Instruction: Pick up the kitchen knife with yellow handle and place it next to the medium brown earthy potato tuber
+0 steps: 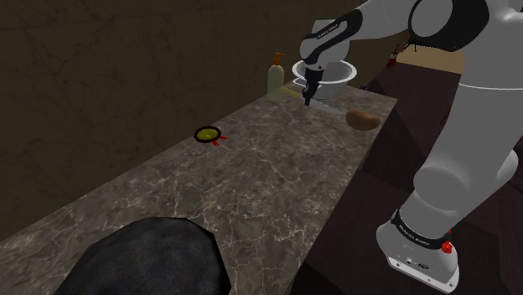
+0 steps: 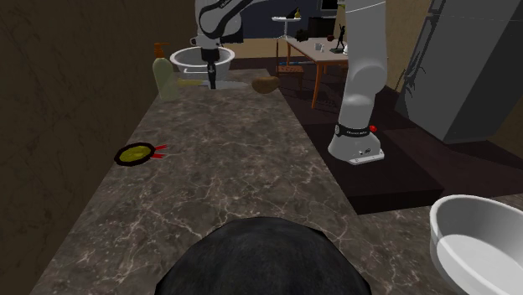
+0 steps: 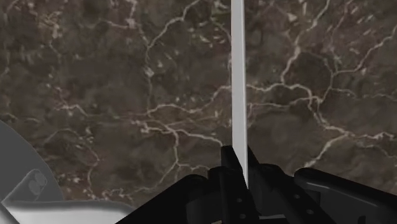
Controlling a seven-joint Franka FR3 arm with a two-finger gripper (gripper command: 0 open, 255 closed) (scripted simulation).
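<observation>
My black gripper [image 1: 308,96] [image 2: 212,81] hangs low over the far end of the marble counter [image 1: 251,176], in front of a white bowl [image 1: 323,71]. In the wrist view its fingers [image 3: 224,168] are shut on the knife, whose pale blade [image 3: 238,76] runs straight out from between them over the counter. A bit of the yellow handle [image 2: 189,82] pokes out beside the gripper, toward the soap bottle. The brown potato [image 1: 364,119] [image 2: 266,84] lies near the counter's edge, a short way from the gripper on the stand's side.
A soap bottle [image 1: 276,80] stands beside the bowl at the wall. A small yellow pan with a red handle [image 1: 207,134] lies mid-counter. A big black rounded object [image 1: 151,260] takes up the near end. Another white bowl [image 2: 482,243] sits at the second exterior view's lower right.
</observation>
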